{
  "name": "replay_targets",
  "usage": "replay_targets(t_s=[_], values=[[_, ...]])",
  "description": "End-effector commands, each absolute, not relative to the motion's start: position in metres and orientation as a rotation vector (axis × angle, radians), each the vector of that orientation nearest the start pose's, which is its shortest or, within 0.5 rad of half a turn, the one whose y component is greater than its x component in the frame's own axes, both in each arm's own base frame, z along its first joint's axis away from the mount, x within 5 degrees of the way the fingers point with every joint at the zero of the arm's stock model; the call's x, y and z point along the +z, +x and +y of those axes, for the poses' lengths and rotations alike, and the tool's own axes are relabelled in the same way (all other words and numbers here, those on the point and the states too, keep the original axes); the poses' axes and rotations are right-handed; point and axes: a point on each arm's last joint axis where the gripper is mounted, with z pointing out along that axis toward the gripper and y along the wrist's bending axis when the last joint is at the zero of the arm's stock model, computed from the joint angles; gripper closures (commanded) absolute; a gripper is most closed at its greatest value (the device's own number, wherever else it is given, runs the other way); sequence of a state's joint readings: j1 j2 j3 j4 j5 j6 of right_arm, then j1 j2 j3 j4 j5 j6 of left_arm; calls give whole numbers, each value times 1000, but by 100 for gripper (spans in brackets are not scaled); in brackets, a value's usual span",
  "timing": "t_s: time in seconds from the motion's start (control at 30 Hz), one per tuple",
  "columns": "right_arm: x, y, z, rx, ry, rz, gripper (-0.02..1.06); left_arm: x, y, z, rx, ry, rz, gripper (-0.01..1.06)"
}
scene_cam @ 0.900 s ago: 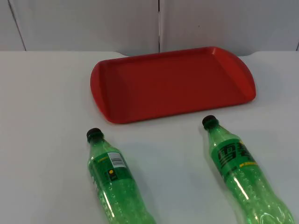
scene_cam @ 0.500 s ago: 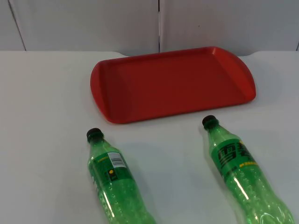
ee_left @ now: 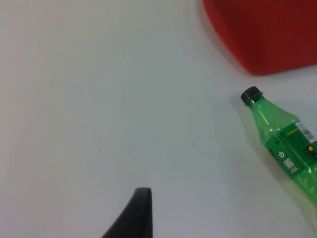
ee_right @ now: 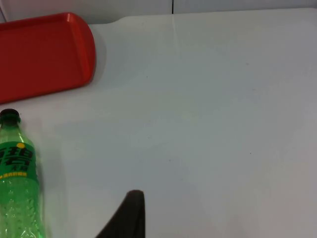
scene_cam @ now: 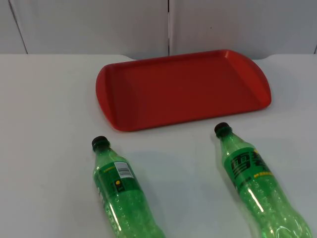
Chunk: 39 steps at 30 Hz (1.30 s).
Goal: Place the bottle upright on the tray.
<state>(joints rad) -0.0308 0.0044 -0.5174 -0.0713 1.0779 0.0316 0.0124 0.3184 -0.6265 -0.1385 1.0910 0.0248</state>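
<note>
Left gripper [ee_left: 136, 213]: one black fingertip visible in left wrist view, raised above table, holding nothing there; arm moves. Right gripper [ee_right: 130, 213]: one black fingertip visible in right wrist view, likewise raised above table, nothing against it; arm waits. Finger spacing of either gripper cannot be made out.
</note>
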Motion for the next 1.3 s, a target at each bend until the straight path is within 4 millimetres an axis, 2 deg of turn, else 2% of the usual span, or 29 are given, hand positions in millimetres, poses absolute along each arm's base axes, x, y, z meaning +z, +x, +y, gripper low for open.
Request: replay_targets(t_s=[0.0,0.47,0.9,1.0,1.03,1.2,1.27], values=[[280,-8,-5,-87,72,2045,-1,309,41,-12,-180,-3,2264,0],[280,-8,-5,-87,72,2045,-1,306,83,-13,-219,-40,2323,0],[280,-8,-5,-87,72,2045,-1,294,118,-16,-266,-53,2443,0],[280,-8,-5,-87,72,2045,-1,297,136,-17,-277,-9,2474,0],[280,-8,-5,-87,72,2045,-1,297,136,-17,-277,-9,2474,0],[280,-8,-5,-87,72,2045,-1,298,170,-18,-293,14,2548,0],[280,-8,-5,-87,72,2045,-1,296,176,-19,-302,17,2565,0]])
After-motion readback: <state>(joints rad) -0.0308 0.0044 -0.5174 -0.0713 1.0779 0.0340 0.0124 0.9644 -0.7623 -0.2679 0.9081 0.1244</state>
